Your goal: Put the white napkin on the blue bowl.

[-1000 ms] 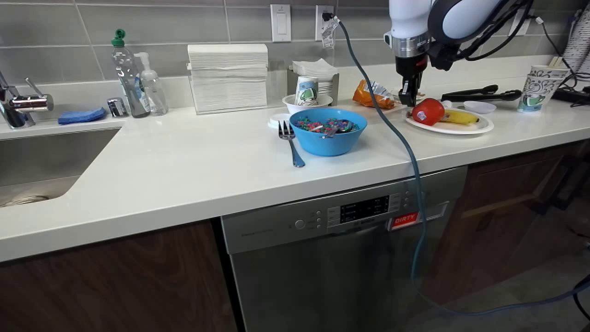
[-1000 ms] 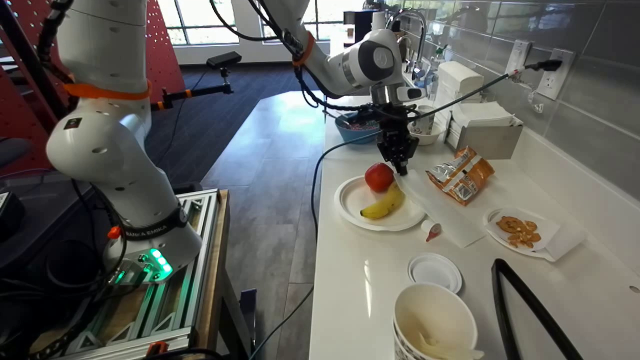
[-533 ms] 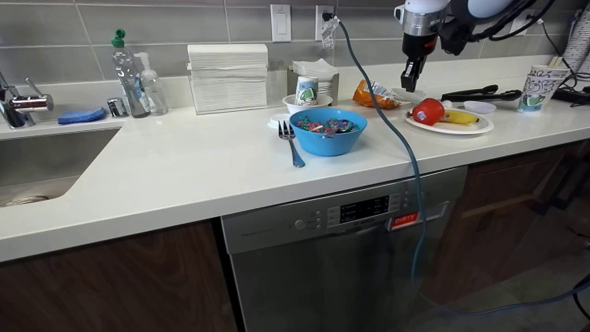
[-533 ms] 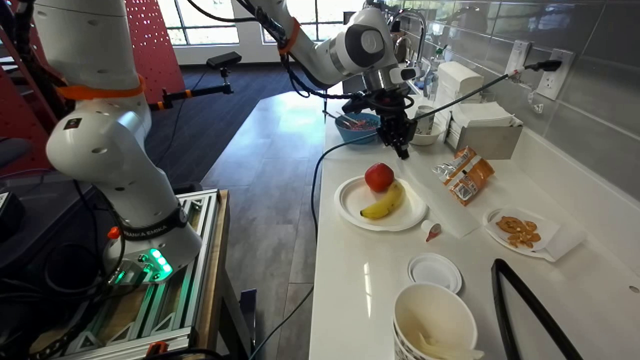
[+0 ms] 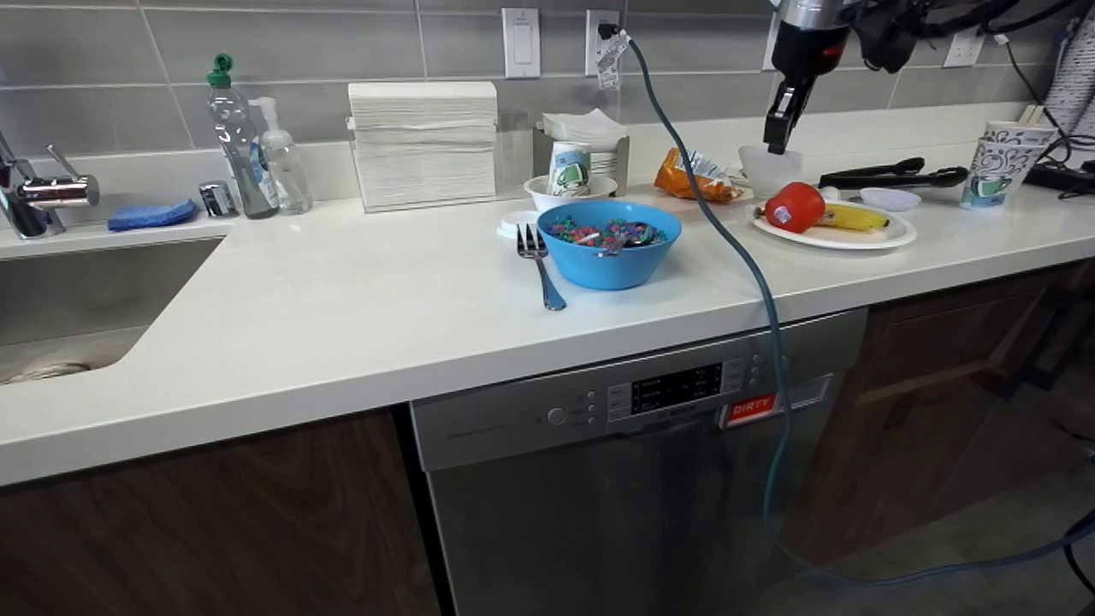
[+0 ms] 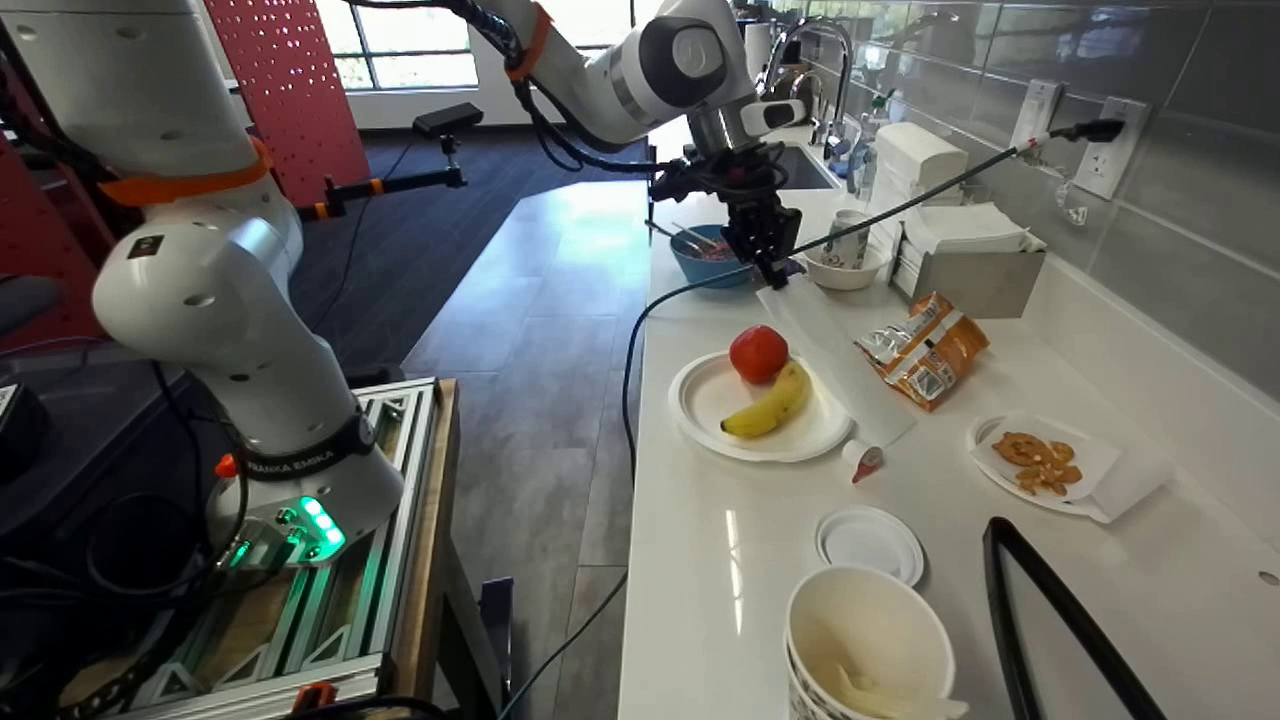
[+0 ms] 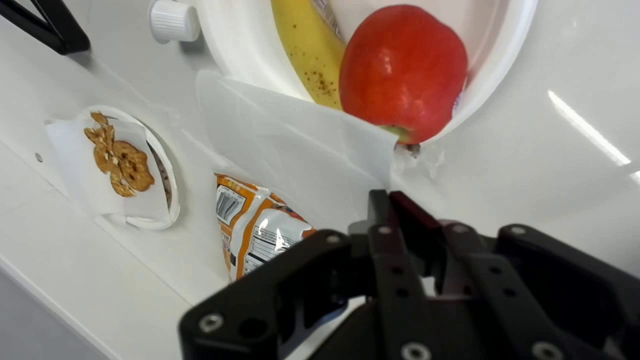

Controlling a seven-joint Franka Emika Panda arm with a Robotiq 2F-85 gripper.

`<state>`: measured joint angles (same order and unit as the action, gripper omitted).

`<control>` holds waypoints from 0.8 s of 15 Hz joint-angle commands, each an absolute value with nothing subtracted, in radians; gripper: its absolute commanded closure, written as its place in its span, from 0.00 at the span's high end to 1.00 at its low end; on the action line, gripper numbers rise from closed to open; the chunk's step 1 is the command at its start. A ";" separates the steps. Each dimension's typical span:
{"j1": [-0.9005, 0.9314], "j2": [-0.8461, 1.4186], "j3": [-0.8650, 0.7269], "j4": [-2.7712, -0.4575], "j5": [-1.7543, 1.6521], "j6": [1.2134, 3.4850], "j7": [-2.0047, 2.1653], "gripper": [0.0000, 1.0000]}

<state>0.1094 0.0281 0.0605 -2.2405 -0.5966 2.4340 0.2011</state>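
My gripper (image 5: 777,144) is above the counter, behind the apple. In an exterior view its tips (image 6: 776,276) are between the fruit plate and the blue bowl. The tips are shut on one end of the white napkin (image 7: 300,135), which hangs down as a thin pale strip. The napkin also shows in both exterior views (image 5: 770,169) (image 6: 840,365); its far end reaches down beside the plate. The blue bowl (image 5: 609,261) stands on the counter with colourful contents and utensils in it. It is partly behind the gripper in an exterior view (image 6: 705,268) and out of the wrist view.
A white plate (image 6: 690,410) holds an apple (image 5: 795,208) and a banana (image 6: 768,402). An orange snack bag (image 6: 932,350) and a plate of cookies lie near the wall. A blue-grey cable (image 5: 753,265) hangs beside the bowl. A fork (image 5: 542,269) lies by the bowl.
My gripper has risen and moved towards the bowl's end of the counter in an exterior view, drawing the napkin along. The napkin now hangs higher. The bowl and plate have not moved.
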 commanded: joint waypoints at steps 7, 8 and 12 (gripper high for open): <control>0.118 -0.199 0.139 -2.388 -0.524 2.462 0.186 0.01; 0.119 -0.216 0.154 -2.390 -0.537 2.469 0.203 0.01; 0.128 -0.289 0.209 -2.403 -0.531 2.475 0.226 0.01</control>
